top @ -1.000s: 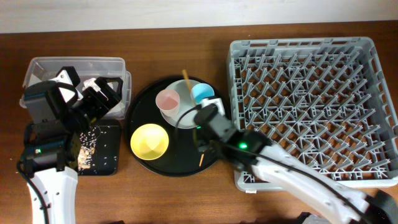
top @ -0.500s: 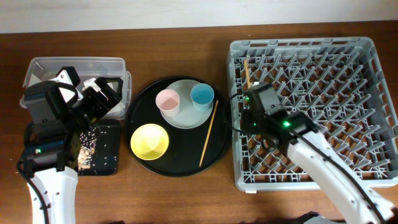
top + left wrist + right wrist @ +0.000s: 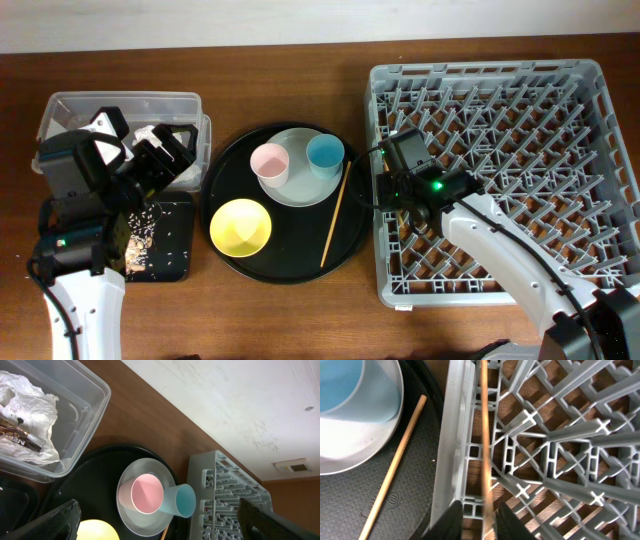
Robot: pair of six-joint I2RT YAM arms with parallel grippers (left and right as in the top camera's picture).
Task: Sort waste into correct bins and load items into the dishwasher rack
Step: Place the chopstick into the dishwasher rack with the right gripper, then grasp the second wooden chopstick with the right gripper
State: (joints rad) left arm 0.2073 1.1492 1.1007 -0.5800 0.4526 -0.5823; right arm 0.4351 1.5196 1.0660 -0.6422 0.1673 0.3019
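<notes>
My right gripper (image 3: 397, 190) (image 3: 479, 519) is over the left edge of the grey dishwasher rack (image 3: 480, 70) (image 3: 455, 435). It is a little open around one wooden chopstick (image 3: 484, 435), which points to the far side, just inside the rack wall. The second chopstick (image 3: 335, 213) (image 3: 395, 475) lies on the round black tray (image 3: 225, 175). The pink cup (image 3: 269, 162) (image 3: 147, 494) and blue cup (image 3: 325, 153) (image 3: 350, 385) stand on the plate (image 3: 300, 190). The yellow bowl (image 3: 240, 225) sits beside them. My left gripper (image 3: 165, 160) (image 3: 159, 510) is open and empty.
The clear box (image 3: 120, 100) (image 3: 95, 390) holds the white napkin (image 3: 25, 400) and a dark printed wrapper (image 3: 20, 442). The flat black tray (image 3: 170, 250) in front of it carries food scraps (image 3: 140, 235). My left arm hangs over both.
My right gripper carried one chopstick from the round tray to the rack, then moved down toward the rack's left edge. The left arm has not moved.
</notes>
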